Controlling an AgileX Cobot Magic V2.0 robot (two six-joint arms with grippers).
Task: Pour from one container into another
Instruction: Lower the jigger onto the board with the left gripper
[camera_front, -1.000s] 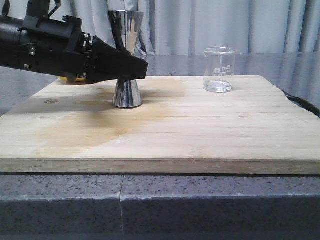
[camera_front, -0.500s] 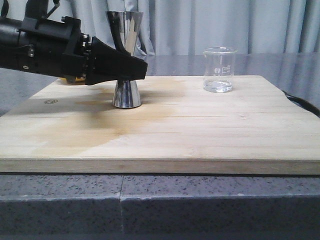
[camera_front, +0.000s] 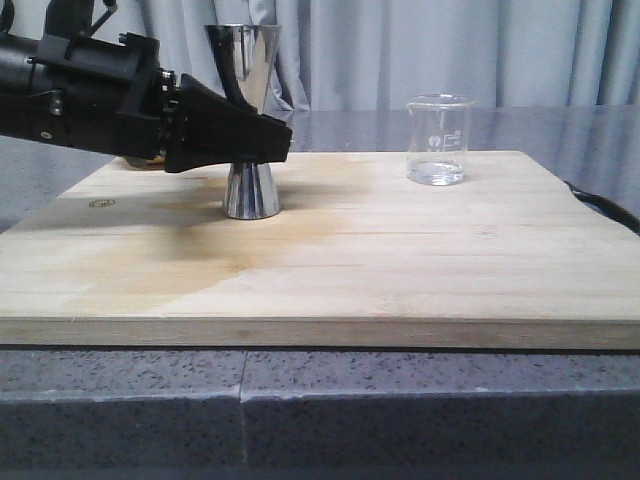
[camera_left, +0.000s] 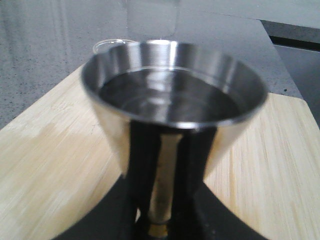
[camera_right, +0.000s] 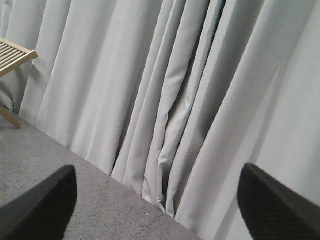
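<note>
1. Since a second ago, the left gripper (camera_front: 262, 140) has crept a little to the left, and the jigger (camera_front: 249, 120) has gone with it, leaning a bit more now.
2. Its black fingers (camera_left: 142, 165) are closed tight on the thin middle of the jigger, one on each side.
3. From the front, the bottom cone of the jigger looks like it sits on the wooden board (camera_front: 400, 270), but I cannot tell if it has come off the wood a little.
4. From the left wrist, the jigger (camera_left: 172, 100) fills the view, and its shiny top cup has clear liquid in it.
5. The beaker (camera_front: 438, 139) stands up straight near the back right of the board, well apart from the jigger.
6. It has only a little clear water at the bottom.
7. The right gripper (camera_right: 160, 210) is wide open and holds nothing.
8. Its two dark fingertips (camera_right: 40, 207) point at a grey curtain (camera_right: 175, 100) and a grey table top.
9. A bit of a wooden rack (camera_right: 12, 52) shows by the curtain.
</note>
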